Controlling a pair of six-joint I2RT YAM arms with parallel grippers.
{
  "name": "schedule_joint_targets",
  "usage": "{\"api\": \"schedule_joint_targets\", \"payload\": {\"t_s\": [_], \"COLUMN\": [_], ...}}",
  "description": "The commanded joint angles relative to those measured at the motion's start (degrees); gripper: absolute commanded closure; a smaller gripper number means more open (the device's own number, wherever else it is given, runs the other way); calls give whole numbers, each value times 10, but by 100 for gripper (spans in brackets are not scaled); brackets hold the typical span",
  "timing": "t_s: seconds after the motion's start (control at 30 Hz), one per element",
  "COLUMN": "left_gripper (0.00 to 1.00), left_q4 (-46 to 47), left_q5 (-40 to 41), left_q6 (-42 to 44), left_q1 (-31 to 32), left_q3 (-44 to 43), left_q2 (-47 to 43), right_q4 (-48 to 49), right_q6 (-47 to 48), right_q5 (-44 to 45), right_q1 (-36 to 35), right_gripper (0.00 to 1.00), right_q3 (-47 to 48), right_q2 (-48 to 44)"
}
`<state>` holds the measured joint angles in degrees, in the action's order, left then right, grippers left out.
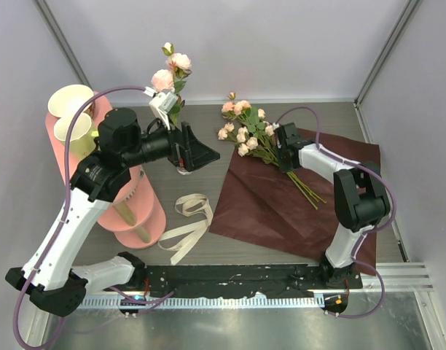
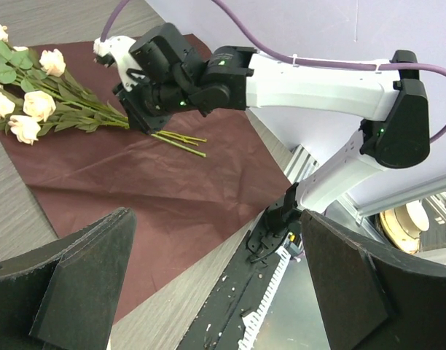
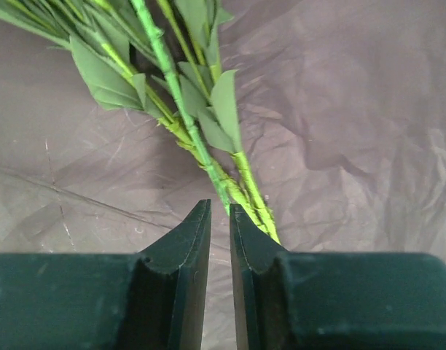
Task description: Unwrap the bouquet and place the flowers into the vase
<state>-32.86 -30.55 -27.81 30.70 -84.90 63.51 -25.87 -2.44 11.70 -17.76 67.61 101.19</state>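
Along the near table edge both arm bases are sitting on a black rail (image 1: 230,275). Just beyond it a loose cream ribbon (image 1: 190,219) is lying on the bare tabletop, beside the open sheet of dark red paper (image 1: 270,208). On the left a pink tiered stand (image 1: 139,211) is carrying cream cups (image 1: 70,100) on its top level. The right gripper (image 3: 220,210) is reaching down onto the paper, jaws drawn to a narrow slit and still empty, close to the green stems of the flowers (image 1: 252,135), which are lying flat with their blooms pointing to the far side. The left gripper (image 1: 197,159) is hovering with jaws spread wide, holding nothing. The vase (image 1: 182,170) is mostly hiding behind it, with a rose sprig (image 1: 168,76) standing upright, the farthest thing back.
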Motion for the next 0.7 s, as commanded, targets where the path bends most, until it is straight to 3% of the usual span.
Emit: {"api": "schedule_joint_targets", "payload": {"t_s": [0.0,0.2,0.67], "left_gripper": [0,0,0], "left_q4": [19,17,22], "left_q5": [-17,-17,-21], "left_q6": [12,11,7], "left_q1": [-2,-2,-2], "left_q3": [1,4,10], "left_q2": [-1,0,-1], "right_q4": [-5,0,-24], "right_q6": [13,16,23], "right_q5": [24,37,94], "right_q1": [-12,-13,-40], "right_gripper": [78,77,63], "right_q3": [-5,-7,5], "right_q2": [16,33,-10]}}
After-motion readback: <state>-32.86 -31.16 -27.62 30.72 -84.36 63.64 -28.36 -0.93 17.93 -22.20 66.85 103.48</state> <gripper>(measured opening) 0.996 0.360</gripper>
